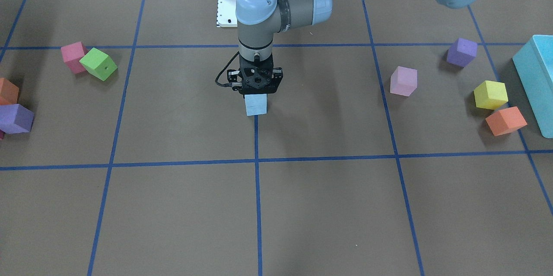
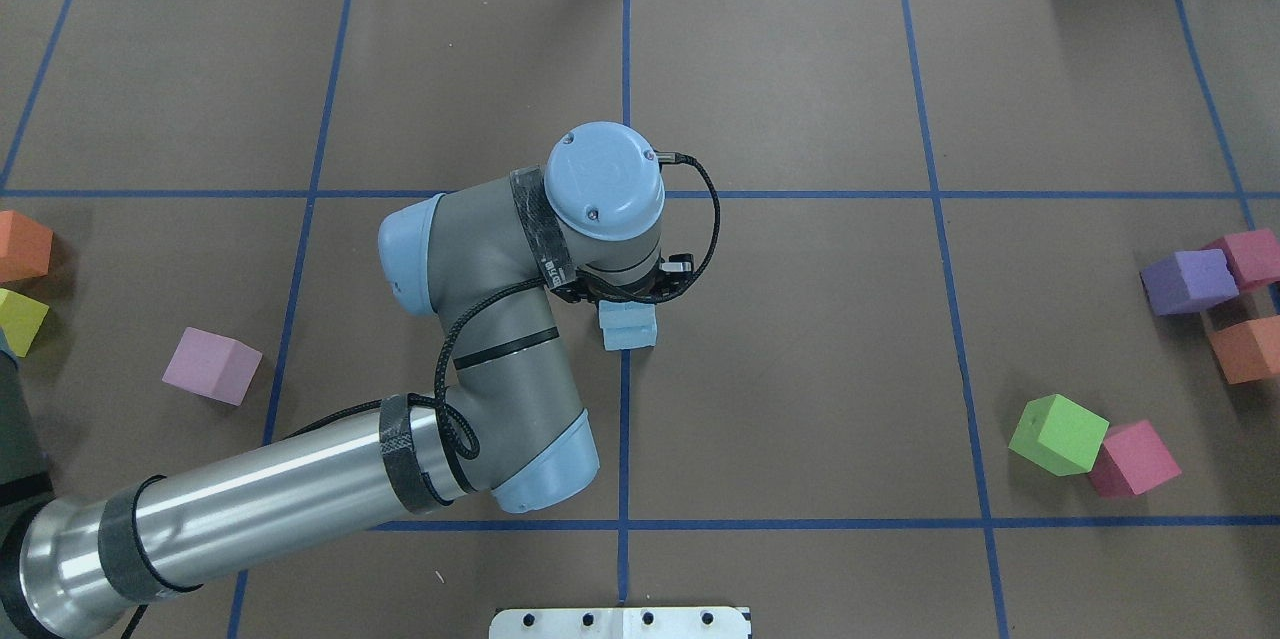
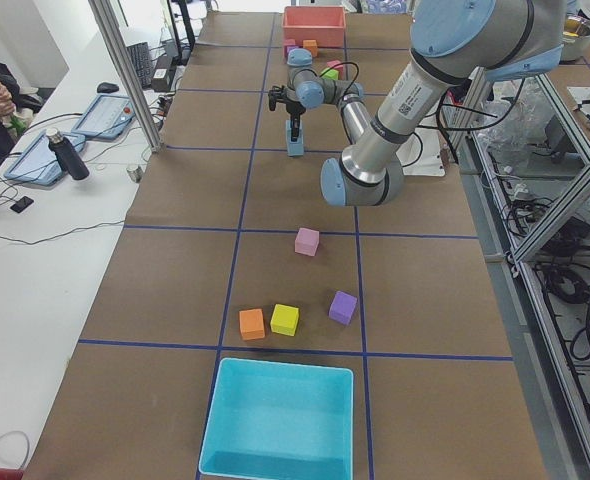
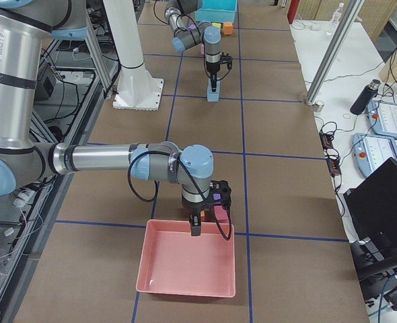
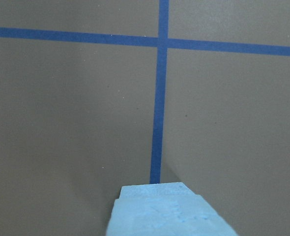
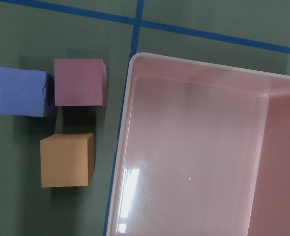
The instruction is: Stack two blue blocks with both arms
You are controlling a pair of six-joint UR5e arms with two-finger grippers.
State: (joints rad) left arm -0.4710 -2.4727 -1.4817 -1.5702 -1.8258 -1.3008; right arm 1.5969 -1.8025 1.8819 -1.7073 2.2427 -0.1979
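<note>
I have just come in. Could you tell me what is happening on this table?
The left gripper points straight down onto the blue blocks at the middle of the table. From overhead, two pale blue edges show, so they seem stacked. The fingers grip the upper one. The right gripper hangs over the pink tray, far away.

Even overhead light, soft shadows, slightly blurred wrist views.
</note>
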